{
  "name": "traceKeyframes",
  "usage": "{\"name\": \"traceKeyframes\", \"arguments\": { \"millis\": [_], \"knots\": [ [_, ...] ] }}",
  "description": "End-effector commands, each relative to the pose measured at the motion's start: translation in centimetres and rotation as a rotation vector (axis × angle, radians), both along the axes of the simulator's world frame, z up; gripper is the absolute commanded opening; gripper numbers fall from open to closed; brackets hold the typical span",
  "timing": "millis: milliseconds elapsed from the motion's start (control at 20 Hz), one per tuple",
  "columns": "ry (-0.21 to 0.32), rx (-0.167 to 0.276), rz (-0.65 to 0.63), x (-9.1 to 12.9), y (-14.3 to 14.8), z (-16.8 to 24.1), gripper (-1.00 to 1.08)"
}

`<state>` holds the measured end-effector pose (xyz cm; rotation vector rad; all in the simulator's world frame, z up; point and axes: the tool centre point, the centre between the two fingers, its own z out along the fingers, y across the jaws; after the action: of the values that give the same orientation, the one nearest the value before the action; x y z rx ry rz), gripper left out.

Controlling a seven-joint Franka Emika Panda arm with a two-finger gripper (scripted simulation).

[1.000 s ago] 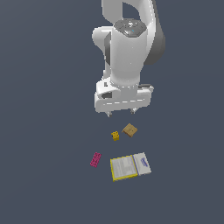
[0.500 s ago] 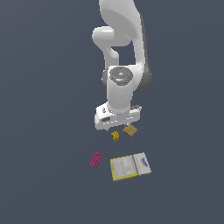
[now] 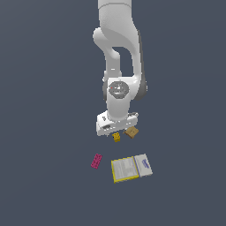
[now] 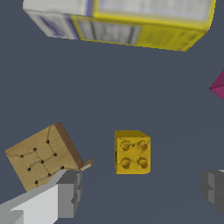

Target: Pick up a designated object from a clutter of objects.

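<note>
The designated object, a small yellow-orange studded block [image 3: 116, 137] [image 4: 132, 152], lies on the dark floor amid the clutter of objects. My gripper [image 3: 115, 133] [image 4: 142, 190] hangs just above it, open, with nothing held. In the wrist view the block lies roughly between the two fingers [image 4: 70, 192], apart from both. A tan square piece [image 3: 131, 132] [image 4: 41, 155] lies close beside the block, and one finger overlaps its corner in the wrist view. The exterior view hides the fingertips behind the hand.
A pink studded brick [image 3: 96, 160] [image 4: 218, 87] lies toward the exterior view's left. A flat box, part yellow-edged and part white, lies nearer the exterior camera.
The arm has come down steadily, bringing the hand from well above the clutter to just over the yellow block. The objects have not moved.
</note>
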<state>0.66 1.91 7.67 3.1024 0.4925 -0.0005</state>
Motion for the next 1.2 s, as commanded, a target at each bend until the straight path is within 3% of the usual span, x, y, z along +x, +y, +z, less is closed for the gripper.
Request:
{"name": "traceKeyframes", "arguments": {
  "millis": [0, 1050, 1100, 1150],
  "knots": [
    [0.000, 0.000, 0.005, -0.1, 0.0, -0.4, 1.00],
    [0.000, 0.000, 0.005, -0.1, 0.0, -5.5, 1.00],
    [0.000, 0.000, 0.005, -0.1, 0.0, -5.5, -1.00],
    [0.000, 0.000, 0.005, -0.1, 0.0, -5.5, -1.00]
  ]
}}
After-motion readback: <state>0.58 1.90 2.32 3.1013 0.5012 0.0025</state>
